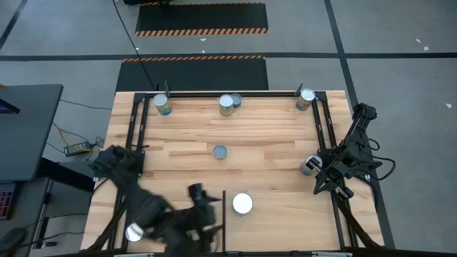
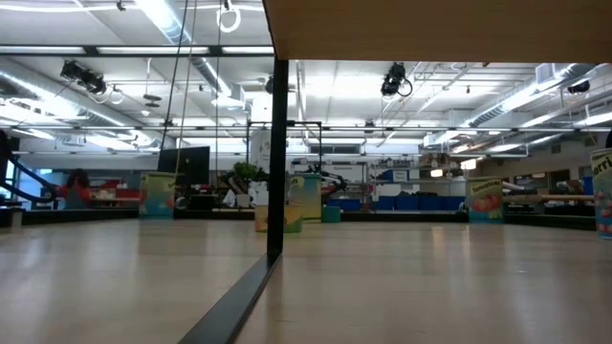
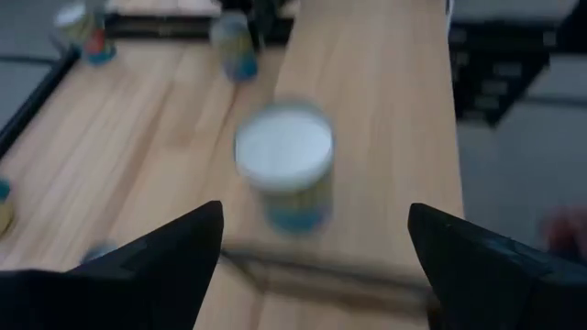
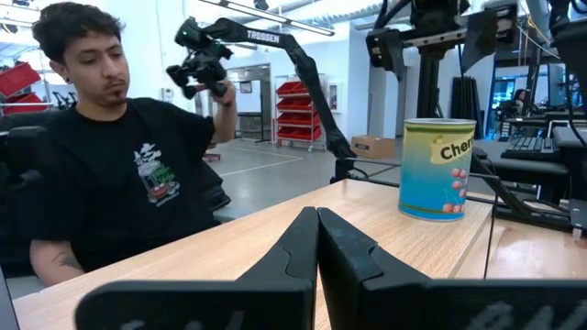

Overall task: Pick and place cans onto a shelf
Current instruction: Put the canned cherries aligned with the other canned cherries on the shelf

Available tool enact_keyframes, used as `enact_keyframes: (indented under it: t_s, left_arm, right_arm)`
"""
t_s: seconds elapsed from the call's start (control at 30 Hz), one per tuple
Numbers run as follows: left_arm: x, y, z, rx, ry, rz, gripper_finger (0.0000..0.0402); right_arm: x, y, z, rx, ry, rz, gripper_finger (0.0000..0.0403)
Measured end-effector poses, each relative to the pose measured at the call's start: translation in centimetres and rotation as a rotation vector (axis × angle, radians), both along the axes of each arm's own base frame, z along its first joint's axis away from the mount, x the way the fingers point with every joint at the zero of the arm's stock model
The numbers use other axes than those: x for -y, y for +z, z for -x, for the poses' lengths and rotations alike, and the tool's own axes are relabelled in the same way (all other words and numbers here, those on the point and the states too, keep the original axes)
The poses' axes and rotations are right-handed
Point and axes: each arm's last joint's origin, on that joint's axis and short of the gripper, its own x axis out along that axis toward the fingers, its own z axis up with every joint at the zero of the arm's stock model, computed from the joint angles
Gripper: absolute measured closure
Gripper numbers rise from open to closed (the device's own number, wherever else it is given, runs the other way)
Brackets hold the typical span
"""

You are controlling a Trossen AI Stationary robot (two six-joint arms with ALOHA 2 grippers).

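Several cans stand upright on the light-wood table (image 1: pixel 271 135), which is edged by black bars. Another with a bright white top (image 1: pixel 243 204) stands on the raised shelf near the front, just right of the short divider bar (image 1: pixel 223 214). My left gripper (image 1: pixel 208 211) is open and raised left of that bar. In the left wrist view this can (image 3: pixel 284 165) shows ahead of my left gripper (image 3: pixel 312 261), beyond its fingertips, untouched. My right gripper (image 4: pixel 317 240) is shut and empty at the right edge, with a can (image 4: pixel 438 170) standing ahead of it.
Other cans stand along the far edge (image 1: pixel 163 104) (image 1: pixel 227 104) (image 1: pixel 306 98), one dull-topped in the middle (image 1: pixel 220 151), one by the right arm (image 1: pixel 308 165), one at the front left (image 1: pixel 133 232). A person (image 4: pixel 138 174) sits beyond the table.
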Motion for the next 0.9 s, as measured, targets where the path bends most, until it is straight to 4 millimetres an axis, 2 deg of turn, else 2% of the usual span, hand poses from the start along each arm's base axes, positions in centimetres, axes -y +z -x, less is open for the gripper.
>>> enact_keyframes:
  t_s: [0.17,0.27,0.47,0.57,0.7,0.8,0.9]
  left_arm:
    - [2.2,-0.1,5.5,-0.130,-0.017,-0.005,0.0047]
    - [3.2,-0.6,8.1,-0.223,0.011,0.062,0.0047]
    - [5.1,-1.6,10.9,-0.300,0.061,0.203,0.0047]
    - [5.5,-3.1,11.4,-0.319,0.111,0.196,0.0047]
    - [5.1,-6.2,10.9,-0.327,0.157,0.068,0.0047]
    - [4.0,-8.6,9.8,-0.349,0.210,-0.027,0.0047]
    - [1.7,-10.6,8.7,-0.379,0.285,-0.107,0.0047]
  right_arm:
    - [0.0,0.0,0.0,0.000,0.000,0.000,0.0387]
    - [0.0,0.0,0.0,0.000,0.000,0.000,0.0387]
    - [0.0,0.0,0.0,0.000,0.000,0.000,0.0387]
    - [0.0,0.1,0.0,0.007,-0.001,0.000,0.0387]
    - [0.0,0.2,0.0,0.103,-0.022,0.080,0.0387]
    - [0.0,0.2,0.0,0.113,-0.026,0.092,0.0387]
    - [0.0,0.2,0.0,0.116,-0.027,0.093,0.0387]
